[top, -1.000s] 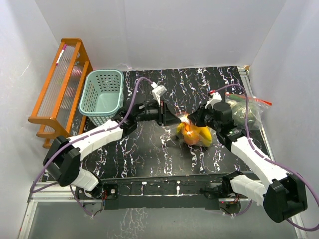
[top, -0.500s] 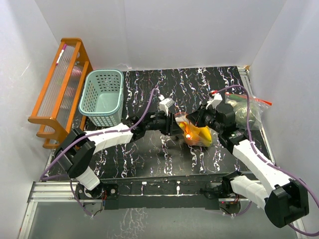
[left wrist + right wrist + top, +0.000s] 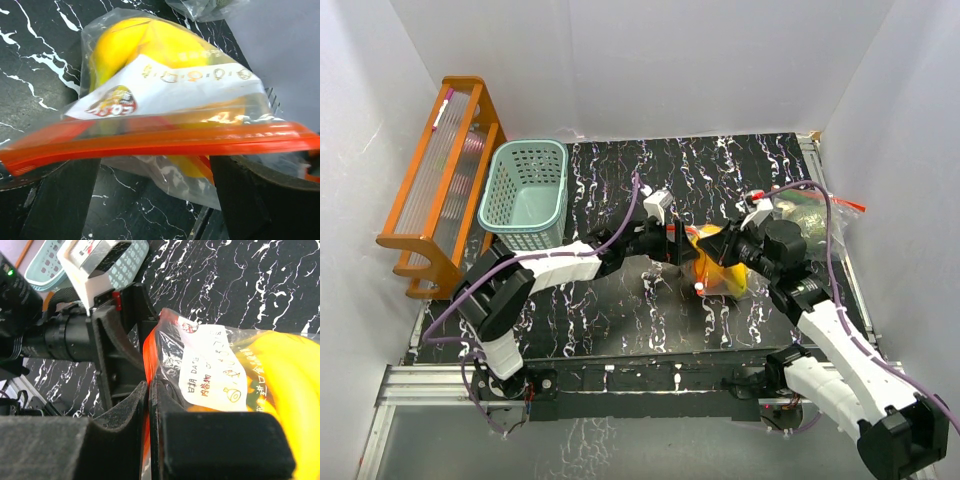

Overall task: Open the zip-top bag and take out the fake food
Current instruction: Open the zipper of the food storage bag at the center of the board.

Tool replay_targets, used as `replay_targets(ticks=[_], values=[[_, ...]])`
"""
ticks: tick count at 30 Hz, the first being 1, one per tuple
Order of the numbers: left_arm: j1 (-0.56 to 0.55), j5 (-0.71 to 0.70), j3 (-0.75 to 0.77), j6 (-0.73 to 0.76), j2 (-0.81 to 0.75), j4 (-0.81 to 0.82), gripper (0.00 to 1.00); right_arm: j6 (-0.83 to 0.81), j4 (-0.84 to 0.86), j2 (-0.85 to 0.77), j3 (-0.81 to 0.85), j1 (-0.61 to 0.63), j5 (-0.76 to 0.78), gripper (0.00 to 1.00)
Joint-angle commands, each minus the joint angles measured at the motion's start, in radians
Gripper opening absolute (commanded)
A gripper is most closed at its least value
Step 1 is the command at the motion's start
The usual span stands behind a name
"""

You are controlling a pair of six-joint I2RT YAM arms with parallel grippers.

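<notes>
The bag (image 3: 165, 95) is found near the middle of the table (image 3: 620, 310), between the two arms, with the food (image 3: 125, 45) sealed inside it. Glossy yellow pieces are seen through the clear plastic, behind a white label. The orange zip strip (image 3: 150, 142) is seen as a single band running across the left wrist view.

The right gripper (image 3: 150, 387) is clamped on the bag's mouth – the orange strip is pinched between its closed jaws.

The left gripper (image 3: 672, 245) is brought up to the same edge from the other side. Its jaws are spread wide, and the dark fingers (image 3: 65, 200) are seen well apart on either side, with the strip crossing above them. Nothing is gripped by them.

A second bag (image 3: 815, 215) with greenish contents is lying at the table's right edge, beyond the right arm. A teal basket (image 3: 525, 190) is set at the far left corner, just beside an orange rack (image 3: 435, 170).
</notes>
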Motion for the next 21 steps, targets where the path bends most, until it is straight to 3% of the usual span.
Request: replay_targets(ticks=[1,3,12,15,21], values=[[-0.007,-0.040,0.052,0.002,0.014,0.052,0.86,-0.032,-0.038,-0.057,-0.008,0.002,-0.008,0.08],[-0.014,-0.059,0.094,0.027,0.039,0.003,0.80,-0.027,-0.034,-0.076,-0.016,0.002,-0.005,0.08],[-0.040,-0.071,0.149,0.038,0.096,-0.159,0.14,-0.057,-0.060,-0.067,0.024,0.002,0.064,0.08],[-0.040,-0.110,0.124,0.055,0.070,-0.236,0.04,-0.079,-0.064,-0.047,0.050,0.002,0.111,0.08],[-0.041,-0.143,0.025,0.063,-0.015,-0.272,0.00,-0.106,-0.032,0.023,0.094,0.002,0.149,0.08]])
